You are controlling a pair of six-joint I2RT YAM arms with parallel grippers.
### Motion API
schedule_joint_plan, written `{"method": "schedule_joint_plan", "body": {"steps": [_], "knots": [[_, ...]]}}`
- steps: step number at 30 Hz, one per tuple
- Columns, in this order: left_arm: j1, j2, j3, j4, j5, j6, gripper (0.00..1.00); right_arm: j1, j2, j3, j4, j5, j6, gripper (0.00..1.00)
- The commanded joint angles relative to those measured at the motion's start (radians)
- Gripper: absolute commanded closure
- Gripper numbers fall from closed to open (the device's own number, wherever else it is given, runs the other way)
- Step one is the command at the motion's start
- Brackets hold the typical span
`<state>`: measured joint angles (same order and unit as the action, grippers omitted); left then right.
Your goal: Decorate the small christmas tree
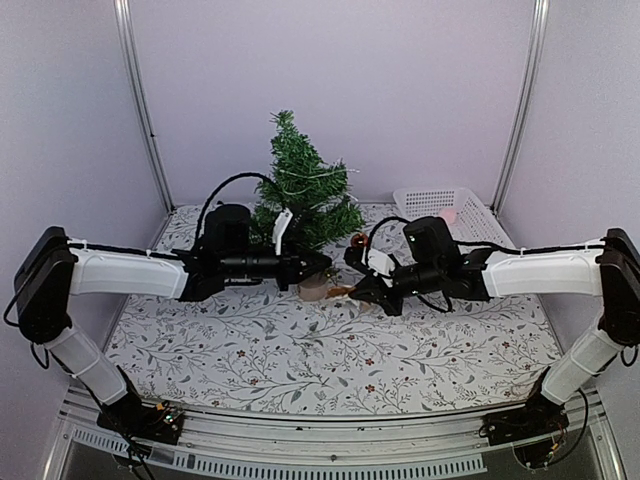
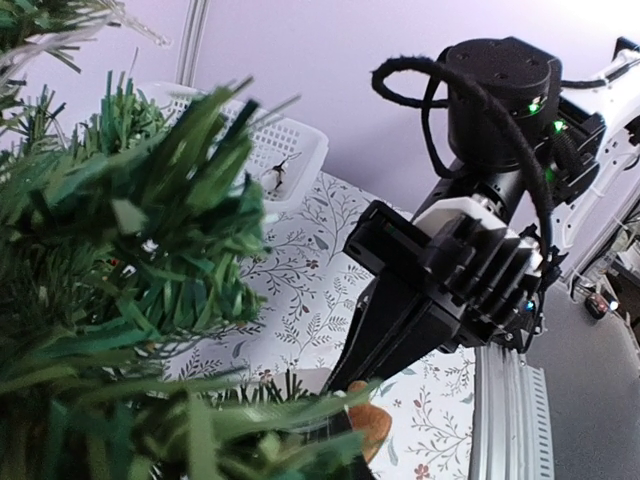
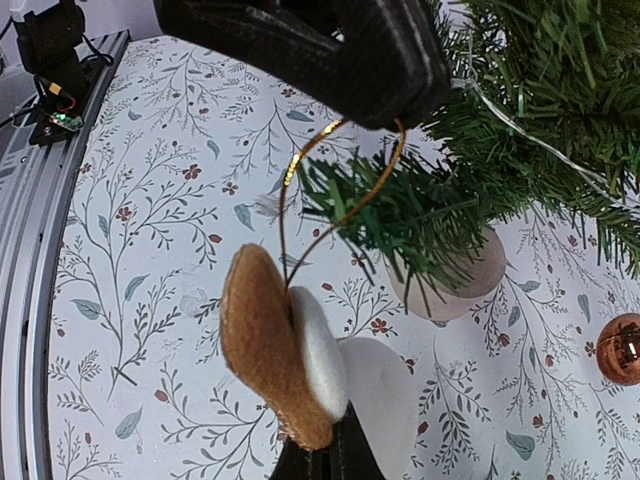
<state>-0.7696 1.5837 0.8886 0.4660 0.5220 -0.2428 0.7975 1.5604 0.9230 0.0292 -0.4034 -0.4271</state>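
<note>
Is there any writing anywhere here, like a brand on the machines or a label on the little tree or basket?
No text can be read in any view.
The small christmas tree, white basket and felt ornament: no writing shows.
The white tag on the left arm and white tag on the right arm: blank or too small to tell.
The circuit board at the left arm's base: too small to read.

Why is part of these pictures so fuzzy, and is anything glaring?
Left wrist view: the small christmas tree crowds the lens, its nearest needles along the bottom smeared out of focus. Right wrist view: the felt ornament is sharp; the copper bauble carries a small bright glint. Top view: soft, even light, only faint shadows.
</note>
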Motion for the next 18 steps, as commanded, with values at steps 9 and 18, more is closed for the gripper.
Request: {"method": "schedule_joint_plan", "body": {"steps": [9,18], "knots": [[-0.009,0.032,0.05,-0.062,-0.018,0.059,1.0,-0.036,0.053,0.055,0.005,-0.029,0.037,1.0],[-0.012,-0.035,-0.011,-0.049,0.017,0.057,1.0,-0.036,0.071,0.065,-0.008,-0.084,0.033,1.0]]}}
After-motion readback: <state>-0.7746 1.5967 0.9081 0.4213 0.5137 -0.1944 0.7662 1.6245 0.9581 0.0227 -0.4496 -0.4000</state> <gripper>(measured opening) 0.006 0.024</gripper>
